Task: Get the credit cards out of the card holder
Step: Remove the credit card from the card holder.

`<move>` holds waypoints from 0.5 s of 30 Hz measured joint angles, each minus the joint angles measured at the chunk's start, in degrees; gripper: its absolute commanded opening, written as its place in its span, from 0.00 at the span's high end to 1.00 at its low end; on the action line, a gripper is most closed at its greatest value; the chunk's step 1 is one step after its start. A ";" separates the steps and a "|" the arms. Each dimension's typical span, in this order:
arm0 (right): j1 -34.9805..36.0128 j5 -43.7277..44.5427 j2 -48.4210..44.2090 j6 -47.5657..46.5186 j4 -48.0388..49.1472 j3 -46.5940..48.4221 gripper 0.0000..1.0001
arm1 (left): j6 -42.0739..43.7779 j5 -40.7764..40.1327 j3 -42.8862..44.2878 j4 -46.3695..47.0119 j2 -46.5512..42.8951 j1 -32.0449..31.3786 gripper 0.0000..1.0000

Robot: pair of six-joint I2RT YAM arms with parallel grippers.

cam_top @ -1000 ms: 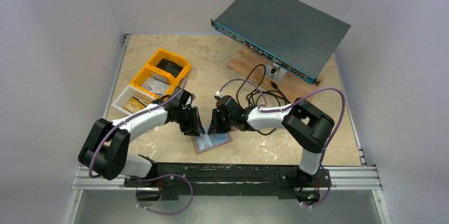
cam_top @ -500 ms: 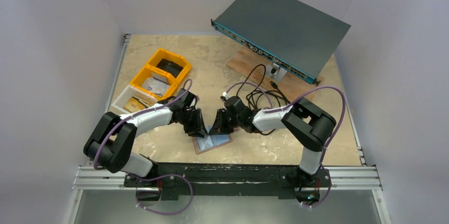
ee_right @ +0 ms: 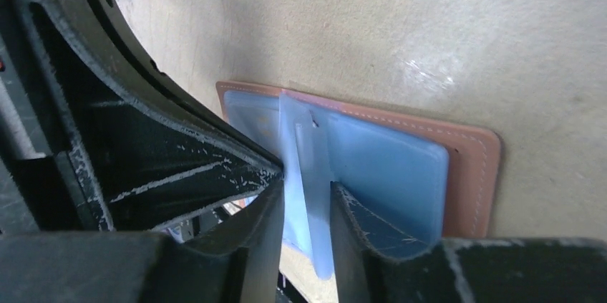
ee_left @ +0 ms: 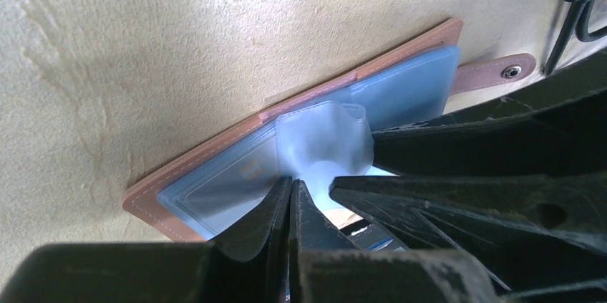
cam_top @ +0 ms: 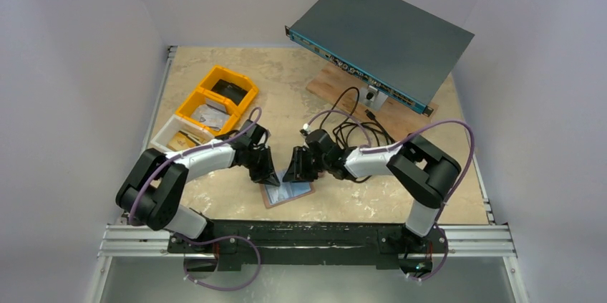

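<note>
The tan-brown card holder (cam_top: 297,193) lies open on the table between the two arms, its pale blue-grey inside up. One thin pale sleeve (ee_left: 326,138) of it is pulled up and crumpled, and my left gripper (ee_left: 292,187) is shut on its tip. In the right wrist view that sleeve (ee_right: 304,145) stands upright between the parted fingers of my right gripper (ee_right: 308,187), which is open. The left gripper's fingers (ee_right: 179,167) press in from the left there. A credit card (ee_left: 229,178) shows faintly through the flat sleeve. From above, both grippers (cam_top: 270,176) (cam_top: 293,172) meet over the holder.
The holder's snap strap (ee_left: 501,72) sticks out on the table. Yellow bins (cam_top: 218,95) and a white bin (cam_top: 172,138) stand at the left. A grey network switch (cam_top: 379,38) rests on a wooden board (cam_top: 333,81) at the back, with black cables (cam_top: 351,127) behind the right arm.
The left gripper has closed onto the raised sleeve. The right gripper's fingers have parted a little. Both arms edged to the right over the holder.
</note>
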 measured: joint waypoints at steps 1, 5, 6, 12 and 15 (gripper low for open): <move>0.00 0.37 -0.66 -0.15 -0.92 0.00 0.64 | 0.00 0.02 0.09 0.02 0.15 -0.02 1.00; -0.02 3.45 -4.66 -1.70 -5.88 0.04 0.63 | 0.00 0.11 0.39 0.07 0.46 -0.07 1.00; -0.02 4.59 -5.64 -2.16 -7.34 0.20 0.63 | 0.02 0.11 0.39 0.07 0.46 -0.13 1.00; -0.02 9.88 -9.07 -4.57 -13.60 1.75 0.63 | 0.04 0.31 0.50 0.74 0.44 -0.52 1.00; -0.02 11.30 -9.44 -5.18 -15.63 1.86 0.63 | 0.04 0.79 0.63 1.57 0.44 -0.98 1.00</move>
